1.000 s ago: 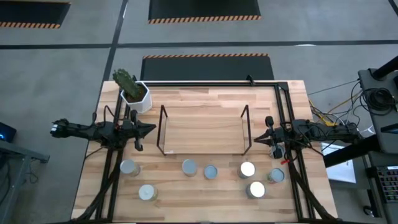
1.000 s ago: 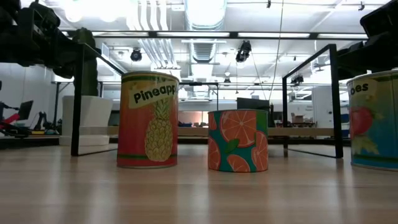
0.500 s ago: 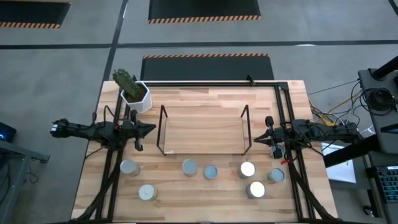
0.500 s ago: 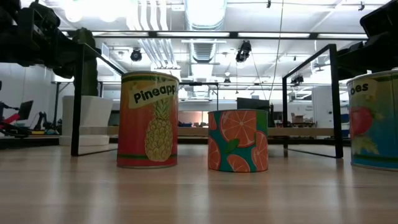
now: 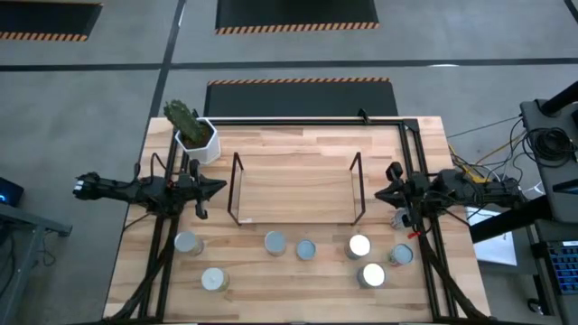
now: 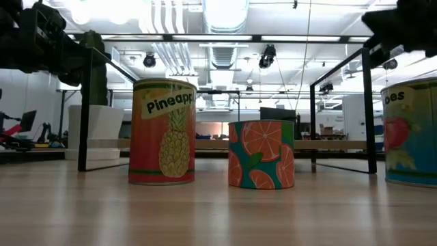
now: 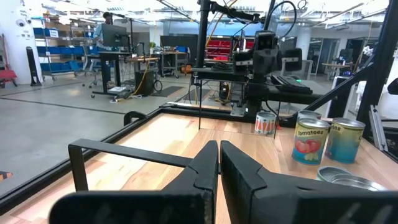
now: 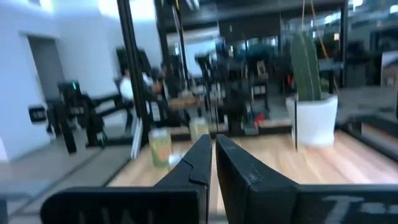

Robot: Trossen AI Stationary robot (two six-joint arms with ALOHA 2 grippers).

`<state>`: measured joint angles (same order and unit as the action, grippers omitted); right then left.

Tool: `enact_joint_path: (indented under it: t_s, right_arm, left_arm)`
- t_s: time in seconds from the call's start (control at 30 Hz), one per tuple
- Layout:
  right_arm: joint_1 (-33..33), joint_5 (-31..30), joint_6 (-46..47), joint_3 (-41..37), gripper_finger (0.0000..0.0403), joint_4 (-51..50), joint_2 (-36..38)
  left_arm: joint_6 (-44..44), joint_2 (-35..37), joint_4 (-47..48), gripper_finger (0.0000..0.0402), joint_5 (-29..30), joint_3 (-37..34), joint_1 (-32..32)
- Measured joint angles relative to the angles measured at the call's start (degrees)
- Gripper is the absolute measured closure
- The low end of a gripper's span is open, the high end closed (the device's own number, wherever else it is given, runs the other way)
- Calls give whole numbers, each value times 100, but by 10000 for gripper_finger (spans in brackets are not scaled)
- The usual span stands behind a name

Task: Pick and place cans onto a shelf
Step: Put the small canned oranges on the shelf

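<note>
Overhead and level views of the wooden surface (image 5: 298, 149). The shelf (image 5: 293, 190) stood bare at mid-surface, a black wire frame (image 5: 237, 188) upright at each end. Seven cans lay along the near side: one (image 5: 187, 243) at the left with another (image 5: 213, 280) nearer, a pair (image 5: 275, 243) and (image 5: 306, 250) in the middle, and three at the right (image 5: 359, 246), (image 5: 371, 275), (image 5: 401, 255). In the level view the pineapple can (image 6: 162, 131) and the orange can (image 6: 261, 154) stood upright, apart from each other.

The left end effector (image 5: 215, 188) hovered just left of the shelf, fingers pressed together and holding nothing; the right end effector (image 5: 383, 193) hung just right of it, likewise closed and empty.

The cans looked rigid and smooth-sided, probably moderately heavy if full and liable to slip; a grasp across the cylindrical wall at mid-height seemed soundest. The wire frames bounded the shelf at both ends, so entry from above or from the near side appeared freest. The potted cactus (image 5: 191, 132) occupied the far left corner, well clear of the cans.
</note>
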<state>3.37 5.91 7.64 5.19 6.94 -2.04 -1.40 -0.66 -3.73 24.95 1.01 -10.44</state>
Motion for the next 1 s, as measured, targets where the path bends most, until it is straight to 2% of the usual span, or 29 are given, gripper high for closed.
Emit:
enact_joint_path:
  t_s: [0.17,0.53,0.7,0.9,1.0]
  right_arm:
    - [-2,2,-196,8,390,585,0]
    - [-2,-13,-263,13,390,737,1]
    - [-3,-509,-144,15,390,1135,-21]
    - [0,-509,-320,22,390,1864,-379]
    - [0,-515,-488,196,390,1902,-689]
  left_arm:
    - [1,-1,0,402,0,-2,-2]
    - [1,0,0,402,-1,-1,-1]
    - [0,0,0,402,-1,-2,-2]
    - [1,-1,-8,402,0,-2,-2]
    - [-128,-1,-324,402,-1,-2,0]
